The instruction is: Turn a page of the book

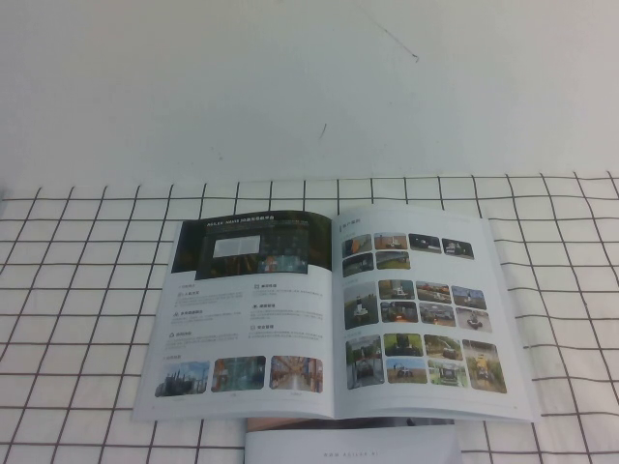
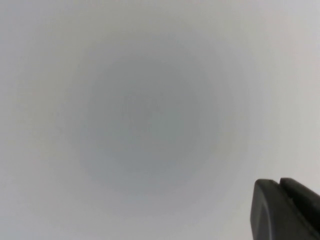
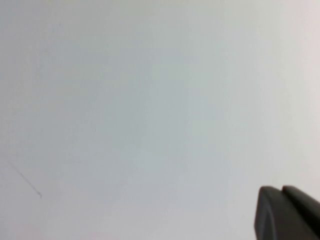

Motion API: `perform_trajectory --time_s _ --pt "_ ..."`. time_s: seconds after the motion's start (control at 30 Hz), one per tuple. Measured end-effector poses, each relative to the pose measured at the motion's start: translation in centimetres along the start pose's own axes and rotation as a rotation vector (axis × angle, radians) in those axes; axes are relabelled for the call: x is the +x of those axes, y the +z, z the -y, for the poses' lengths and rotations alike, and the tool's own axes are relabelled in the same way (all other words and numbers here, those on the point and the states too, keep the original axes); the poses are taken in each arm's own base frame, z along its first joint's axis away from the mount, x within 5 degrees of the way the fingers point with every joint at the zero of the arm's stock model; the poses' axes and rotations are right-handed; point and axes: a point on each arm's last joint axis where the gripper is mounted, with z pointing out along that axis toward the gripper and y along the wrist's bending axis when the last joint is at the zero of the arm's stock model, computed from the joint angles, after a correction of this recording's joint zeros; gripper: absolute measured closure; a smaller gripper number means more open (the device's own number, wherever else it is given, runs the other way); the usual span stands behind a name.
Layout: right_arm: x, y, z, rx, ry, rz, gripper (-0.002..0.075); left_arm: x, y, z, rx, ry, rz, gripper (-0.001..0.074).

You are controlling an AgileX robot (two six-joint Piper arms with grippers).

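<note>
The book (image 1: 334, 314) lies open and flat on the checked cloth in the high view. The page (image 1: 421, 309) is its right leaf, with rows of small vehicle photos. The left leaf (image 1: 247, 309) carries a dark banner heading. Neither arm shows in the high view. My left gripper (image 2: 279, 182) shows only as two dark fingertips pressed together, empty, against a plain pale surface. My right gripper (image 3: 281, 189) looks the same, shut and empty, facing a plain white surface with a faint dark scratch.
A white-covered booklet (image 1: 353, 447) pokes out from under the book's near edge. The white cloth with a black grid (image 1: 77, 319) covers the table. A plain white surface (image 1: 290, 87) rises behind it.
</note>
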Motion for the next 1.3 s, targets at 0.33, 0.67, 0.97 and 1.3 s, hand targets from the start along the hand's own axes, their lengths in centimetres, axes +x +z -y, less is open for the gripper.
perform_trajectory --time_s 0.33,0.67,0.97,1.3 --pt "-3.5 4.2 0.5 -0.034 0.130 -0.428 0.0728 -0.7 4.9 1.3 0.049 -0.015 -0.584 0.0738" --pt "-2.0 7.7 -0.4 -0.120 0.169 -0.680 0.0728 5.5 9.0 1.4 -0.014 -0.168 -0.929 0.0738" --pt "0.1 10.7 -1.7 -0.284 0.145 -0.955 0.0728 9.6 13.9 2.3 0.007 -0.247 -1.279 0.0738" --pt "5.6 16.0 -5.1 -0.711 0.204 -1.224 0.0728 16.4 19.3 3.5 0.120 -0.347 -1.490 0.0738"
